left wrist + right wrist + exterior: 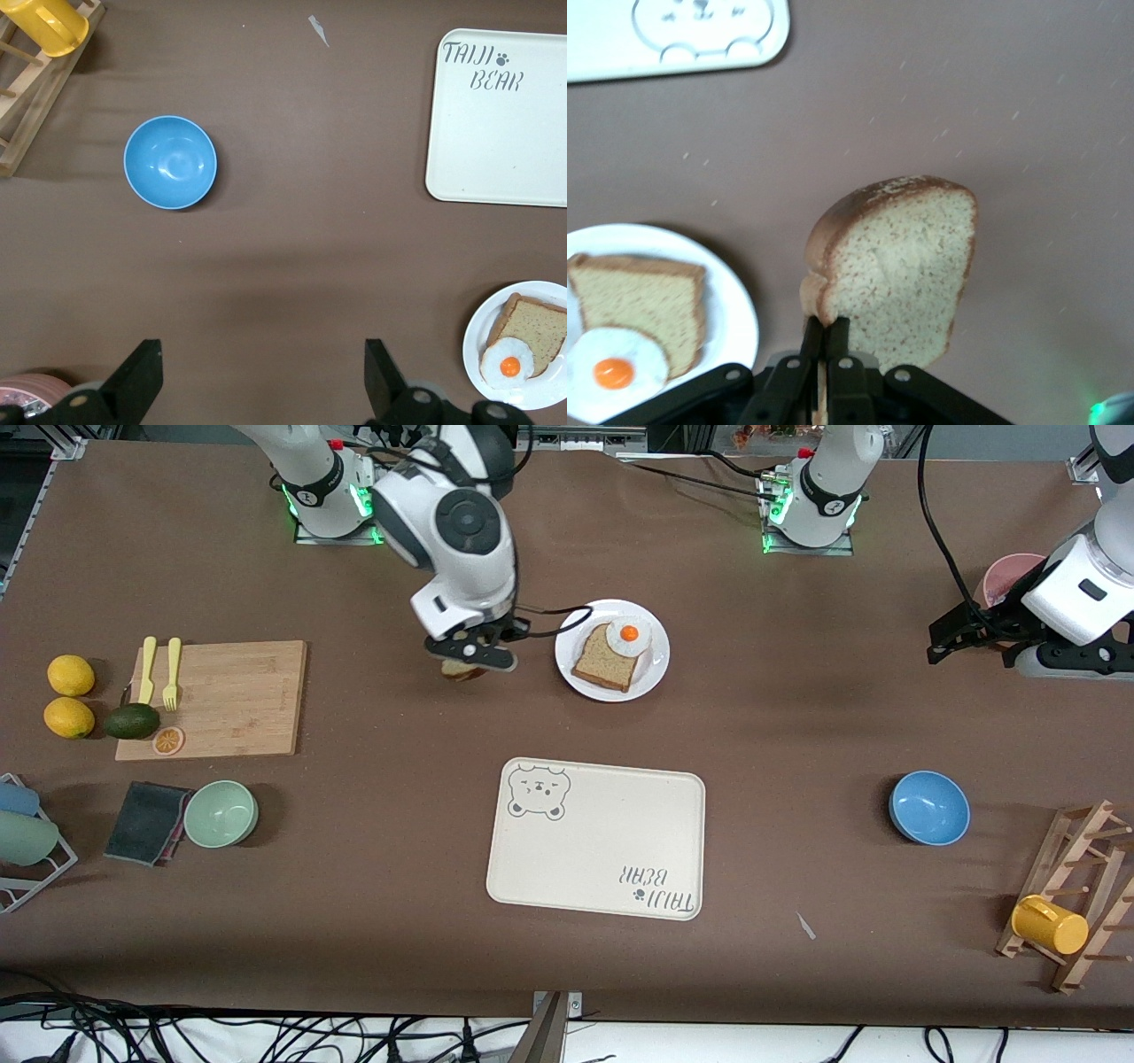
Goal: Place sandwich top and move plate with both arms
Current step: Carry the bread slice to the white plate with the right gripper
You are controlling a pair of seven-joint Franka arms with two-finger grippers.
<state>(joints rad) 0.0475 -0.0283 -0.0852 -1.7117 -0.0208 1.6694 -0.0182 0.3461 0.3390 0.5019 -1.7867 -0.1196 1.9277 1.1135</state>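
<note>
The sandwich top hangs upright by one edge from the right end effector, over bare tabletop just beside the plate toward the right arm's end, so I judge that such a thin pinch may let it swing, or drop off-centre and slide off the fried egg. The right arm reaches down from the edge where the bases stand, fingers pressed on the crust. The left arm waits near its own end of the tabletop, its left end effector spread wide and empty.

Two white arms, black at the joints

The right arm and left arm have glossy white shells, round black joint caps, black grippers, trailing black cables, and bases glowing green.
</note>
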